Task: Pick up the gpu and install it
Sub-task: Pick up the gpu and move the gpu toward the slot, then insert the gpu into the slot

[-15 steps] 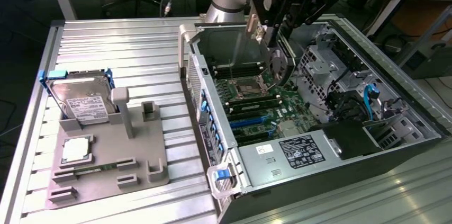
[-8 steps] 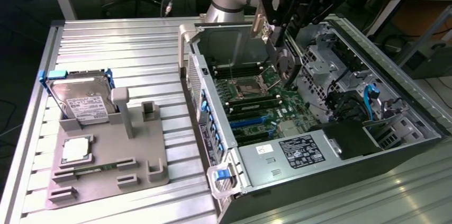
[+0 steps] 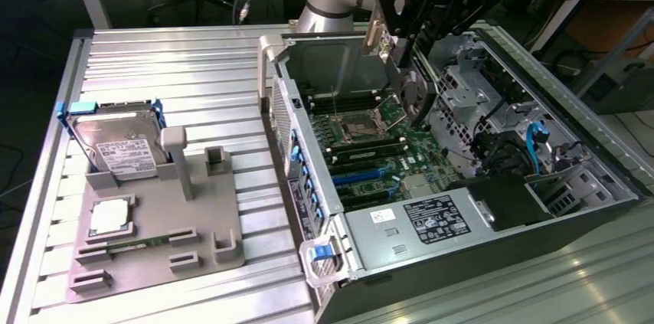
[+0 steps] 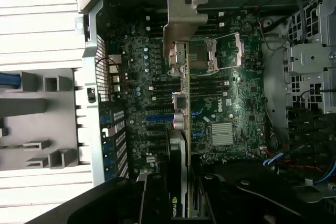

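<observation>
A ribbed metal table (image 3: 174,56) carries two things. An open computer case (image 3: 572,228) lies on its side directly beneath the gripper (image 3: 407,48), its inside facing up. A grey tray (image 3: 204,213) lies flat, well off to the exterior view's left of the gripper, just beside the case's wall.

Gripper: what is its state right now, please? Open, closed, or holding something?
Gripper: jaws closed on the gpu, which it holds on edge above the motherboard.
</observation>
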